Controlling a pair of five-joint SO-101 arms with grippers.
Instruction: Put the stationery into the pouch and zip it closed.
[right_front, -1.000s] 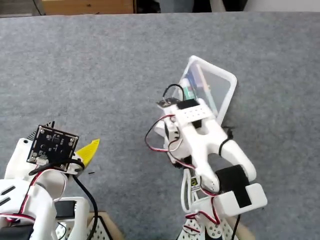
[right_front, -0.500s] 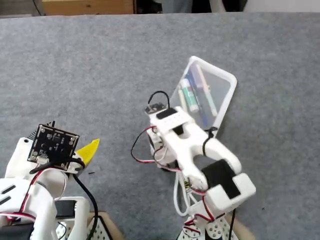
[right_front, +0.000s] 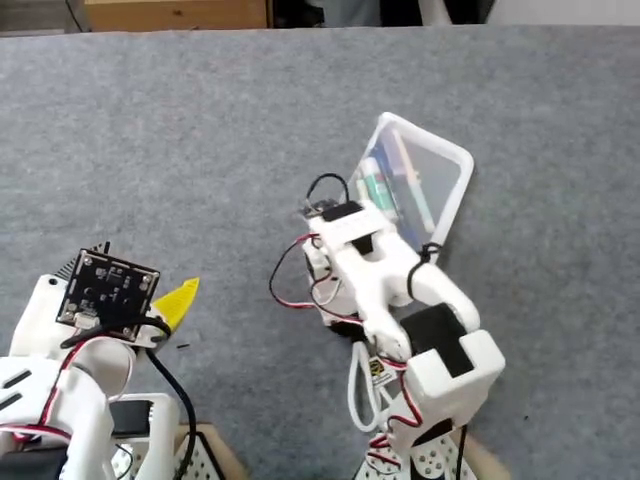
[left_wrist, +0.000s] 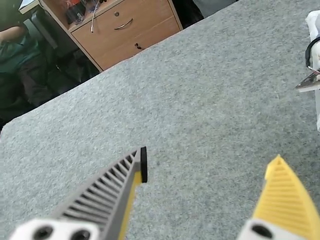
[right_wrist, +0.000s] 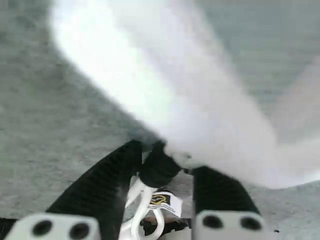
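1. White-edged, clear plastic pouch (right_front: 440, 180) is seen lying flat at a slant, right of the middle of the table (right_front: 200, 130), with one corner turned toward the far side.
2. Inside it the stationery (right_front: 385, 190), several pens and a green-and-white stick, is lined up along the pouch's length. The packing step is therefore judged done, with only the zipping left.
3. The white right arm (right_front: 400, 290) is stretched over the pouch's near-left end. The black-fingered right gripper (right_wrist: 165, 162) is set on the table just short of the white edge, with the black end of a white cable between its jaws. That edge is blurred across the right wrist view, so it cannot be told whether a zip pull is there.
4. The yellow-fingered left gripper (left_wrist: 210, 162) is placed well apart from the pouch, at the table's near-left, above bare surface. Its jaws are spread wide and nothing is held. It is judged to be parked out of the way, which leaves the pouch unbraced against any pull along the zip.
5. The table is covered by a grey, felt-like cloth (right_front: 560, 330). Its nap may be expected to give the smooth plastic some grip.
6. Beyond the table's far edge, a light wooden drawer cabinet (left_wrist: 125, 27) with a metal handle is seen.
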